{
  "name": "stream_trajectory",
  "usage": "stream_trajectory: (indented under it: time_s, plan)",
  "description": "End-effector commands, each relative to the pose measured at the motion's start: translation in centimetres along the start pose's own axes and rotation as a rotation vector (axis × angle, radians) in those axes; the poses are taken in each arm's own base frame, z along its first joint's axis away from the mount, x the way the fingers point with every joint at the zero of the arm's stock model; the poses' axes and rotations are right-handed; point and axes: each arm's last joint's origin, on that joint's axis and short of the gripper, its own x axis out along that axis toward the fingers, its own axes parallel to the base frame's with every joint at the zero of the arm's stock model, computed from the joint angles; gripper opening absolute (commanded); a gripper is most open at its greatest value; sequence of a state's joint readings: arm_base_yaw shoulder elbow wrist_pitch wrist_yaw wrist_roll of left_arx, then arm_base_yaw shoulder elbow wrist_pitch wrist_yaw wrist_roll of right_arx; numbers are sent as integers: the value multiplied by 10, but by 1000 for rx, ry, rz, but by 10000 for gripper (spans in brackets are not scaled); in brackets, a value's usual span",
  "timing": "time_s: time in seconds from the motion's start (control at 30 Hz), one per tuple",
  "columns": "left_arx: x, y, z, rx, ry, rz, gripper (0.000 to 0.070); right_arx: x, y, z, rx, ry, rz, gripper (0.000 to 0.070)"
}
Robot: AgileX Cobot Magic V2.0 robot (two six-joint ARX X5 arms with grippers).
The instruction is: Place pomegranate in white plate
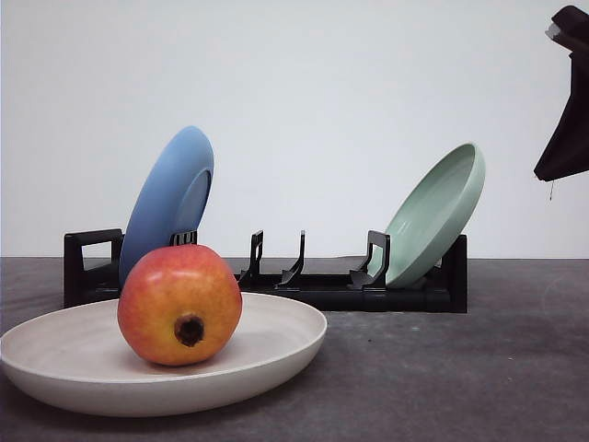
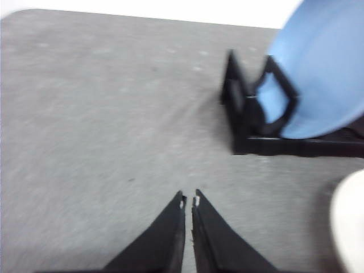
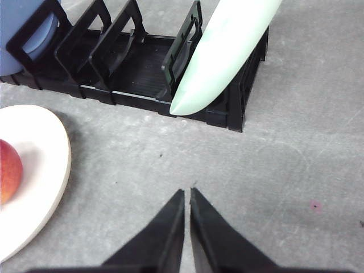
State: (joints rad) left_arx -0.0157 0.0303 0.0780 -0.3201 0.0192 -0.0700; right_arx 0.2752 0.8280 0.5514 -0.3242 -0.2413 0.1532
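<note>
The pomegranate (image 1: 179, 304), red-orange fading to yellow, sits inside the white plate (image 1: 294, 339) at the front left of the table, its dark calyx facing the camera. Nothing touches it. In the right wrist view my right gripper (image 3: 187, 193) is shut and holds nothing, hovering over bare grey table to the right of the white plate (image 3: 48, 165), where an edge of the pomegranate (image 3: 8, 170) shows. My left gripper (image 2: 189, 200) is also shut and holds nothing, above the table, with the white plate's rim (image 2: 350, 222) at the frame's edge.
A black dish rack (image 1: 322, 285) stands behind the plate, holding a blue plate (image 1: 170, 198) at its left end and a pale green plate (image 1: 437, 212) at its right end. A black part of the right arm (image 1: 566, 120) hangs high at the right.
</note>
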Motion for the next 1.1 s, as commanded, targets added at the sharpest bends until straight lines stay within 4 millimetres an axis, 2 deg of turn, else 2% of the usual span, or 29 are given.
stream_trajectory:
  time_s: [0.0,0.2,0.93,1.07]
  plan:
    - [2,1,-4,12,-12,-7,0,1,0,0,-12,-2,5,11]
    - [6,2,-6,30,-96,-2,0,1,0,0,-12,-3,3,11]
    - [6,2,-6,15,-93,-6,0,1,0,1,-19,-10,-2,11]
    - [6,2,-6,15,-93,-7,0,-8,0,-1,-183,-84,-79,11]
